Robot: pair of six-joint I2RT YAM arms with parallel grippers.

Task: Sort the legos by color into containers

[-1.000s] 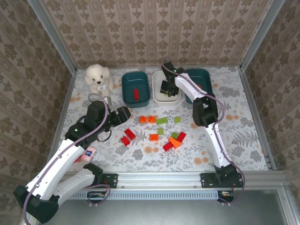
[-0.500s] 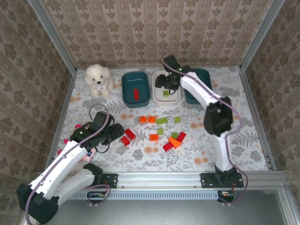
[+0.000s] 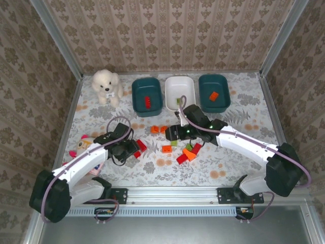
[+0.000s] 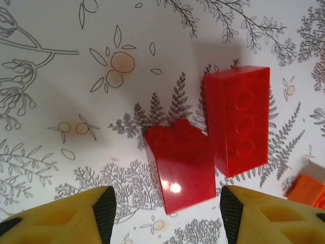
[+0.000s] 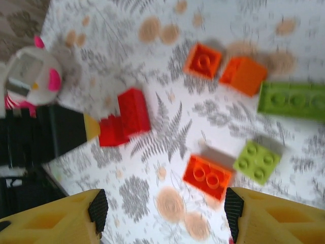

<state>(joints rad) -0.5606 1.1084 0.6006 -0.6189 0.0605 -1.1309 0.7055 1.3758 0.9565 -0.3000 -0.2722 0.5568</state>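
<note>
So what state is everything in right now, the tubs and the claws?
Left teal tub, holds a red brick.
White tub, holds a green brick.
Right teal tub, holds an orange brick.
Left gripper, open over two red bricks.
Right gripper, open, above loose bricks.
Plush dog, sitting upright.

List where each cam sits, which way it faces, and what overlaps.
Top external: fixed above and behind the bases, looking down on the table; both arms show, with left gripper and right gripper.
Left wrist: on the left arm, facing down at two red bricks; its own yellow fingers at the bottom corners.
Right wrist: on the right arm, facing down at orange bricks and green bricks; own fingers at the bottom corners.
Shared: both wrist views hold the two red bricks; right wrist also catches the left gripper.
</note>
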